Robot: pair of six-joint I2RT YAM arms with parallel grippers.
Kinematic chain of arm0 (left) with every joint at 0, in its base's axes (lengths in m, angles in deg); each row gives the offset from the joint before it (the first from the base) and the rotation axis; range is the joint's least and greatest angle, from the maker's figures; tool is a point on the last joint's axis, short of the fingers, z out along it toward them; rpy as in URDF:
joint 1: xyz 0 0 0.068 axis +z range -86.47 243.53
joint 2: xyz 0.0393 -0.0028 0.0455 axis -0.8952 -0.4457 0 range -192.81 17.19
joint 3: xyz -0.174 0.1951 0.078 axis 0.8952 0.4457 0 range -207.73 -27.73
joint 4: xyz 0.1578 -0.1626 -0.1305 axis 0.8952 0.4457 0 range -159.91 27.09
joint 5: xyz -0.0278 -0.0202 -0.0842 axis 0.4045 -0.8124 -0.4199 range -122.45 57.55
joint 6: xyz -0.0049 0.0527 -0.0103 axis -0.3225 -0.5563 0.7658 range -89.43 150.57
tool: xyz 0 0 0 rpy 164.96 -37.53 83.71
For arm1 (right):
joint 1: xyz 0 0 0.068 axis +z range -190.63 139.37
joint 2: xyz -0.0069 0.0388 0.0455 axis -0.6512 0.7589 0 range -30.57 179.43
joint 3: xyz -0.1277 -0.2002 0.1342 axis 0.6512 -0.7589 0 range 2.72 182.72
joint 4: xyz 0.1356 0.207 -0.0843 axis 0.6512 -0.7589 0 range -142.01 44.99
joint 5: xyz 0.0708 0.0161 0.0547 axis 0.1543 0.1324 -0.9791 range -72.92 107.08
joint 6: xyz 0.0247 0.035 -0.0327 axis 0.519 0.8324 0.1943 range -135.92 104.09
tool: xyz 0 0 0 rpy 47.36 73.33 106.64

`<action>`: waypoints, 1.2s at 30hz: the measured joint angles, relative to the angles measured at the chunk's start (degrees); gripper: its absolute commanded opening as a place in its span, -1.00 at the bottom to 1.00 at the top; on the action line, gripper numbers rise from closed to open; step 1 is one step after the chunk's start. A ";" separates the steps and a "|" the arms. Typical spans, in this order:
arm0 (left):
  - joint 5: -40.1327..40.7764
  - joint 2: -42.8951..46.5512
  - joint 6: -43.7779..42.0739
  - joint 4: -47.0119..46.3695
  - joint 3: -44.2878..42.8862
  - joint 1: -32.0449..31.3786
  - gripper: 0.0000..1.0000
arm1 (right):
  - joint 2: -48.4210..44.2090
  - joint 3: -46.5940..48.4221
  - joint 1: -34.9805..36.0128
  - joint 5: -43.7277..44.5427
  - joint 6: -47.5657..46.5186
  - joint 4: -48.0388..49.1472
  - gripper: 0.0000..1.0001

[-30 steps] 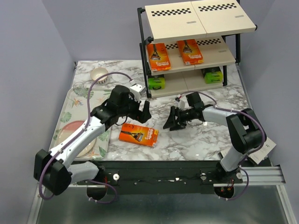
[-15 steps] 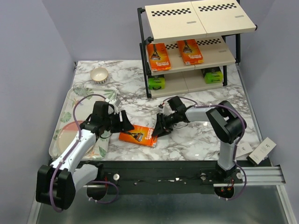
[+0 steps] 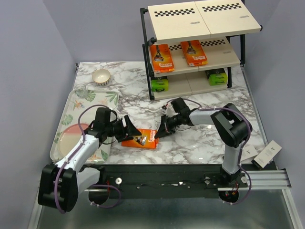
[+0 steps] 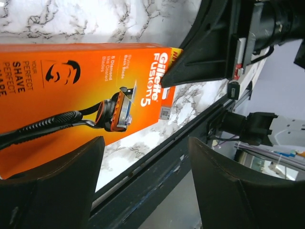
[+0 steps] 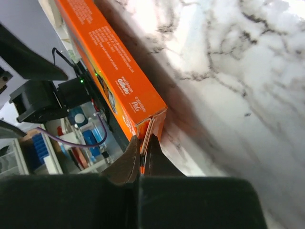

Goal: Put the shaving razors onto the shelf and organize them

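Marble tabletop (image 3: 205, 143) first: your left gripper (image 3: 129, 128) has swung down to the left end of the orange pack (image 3: 139, 139) lying near the front edge, jaws spread wide and holding nothing. At the pack's right end, your right gripper (image 3: 159, 133) has just clamped shut, apparently pinching the end flap. That looks a thin hold for the carry to the shelf (image 3: 190, 55).

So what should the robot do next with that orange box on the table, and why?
Probably lift the right gripper slightly. It looks shut on the end edge of the orange razor pack, which lies flat on the marble table. Raising that end would likely let the open left gripper, poised at the other end, take hold.
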 measured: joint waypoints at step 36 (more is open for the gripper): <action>11.34 -34.03 24.09 -25.70 -17.00 -14.56 0.89 | -18.25 -12.22 -19.08 10.29 22.62 2.82 -0.99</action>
